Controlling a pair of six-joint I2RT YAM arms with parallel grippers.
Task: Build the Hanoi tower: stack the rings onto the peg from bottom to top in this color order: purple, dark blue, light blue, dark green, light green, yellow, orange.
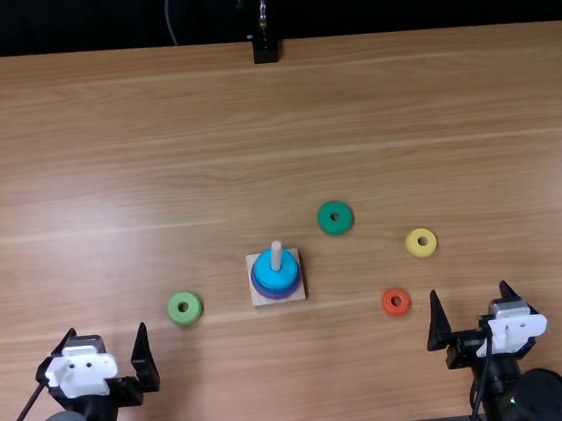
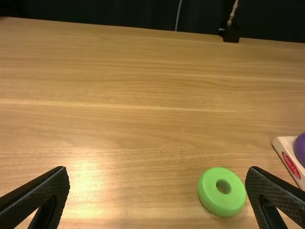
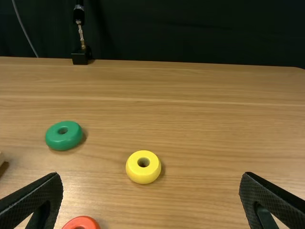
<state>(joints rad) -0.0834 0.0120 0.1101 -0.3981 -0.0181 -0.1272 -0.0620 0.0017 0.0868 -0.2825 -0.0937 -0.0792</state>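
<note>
Near the table's front edge, my left gripper [image 1: 113, 359] stands open at the left, and my right gripper [image 1: 471, 313] stands open at the right. Between the fingers of the left gripper [image 2: 157, 183] and those of the right gripper [image 3: 150, 183] there is no ring. The peg [image 1: 277, 255] rises from a square wooden base [image 1: 257, 298], holding a light blue ring [image 1: 267, 270] above purple and dark blue. Loose on the table lie the light green ring [image 1: 174, 309], dark green ring [image 1: 336, 227], yellow ring [image 1: 422, 252] and orange ring [image 1: 396, 311].
A black stand foot [image 1: 265, 51] with a metal rod sits at the far edge of the wooden table [image 1: 432, 114]. Behind that edge hangs dark cloth, with a thin cable in front of it.
</note>
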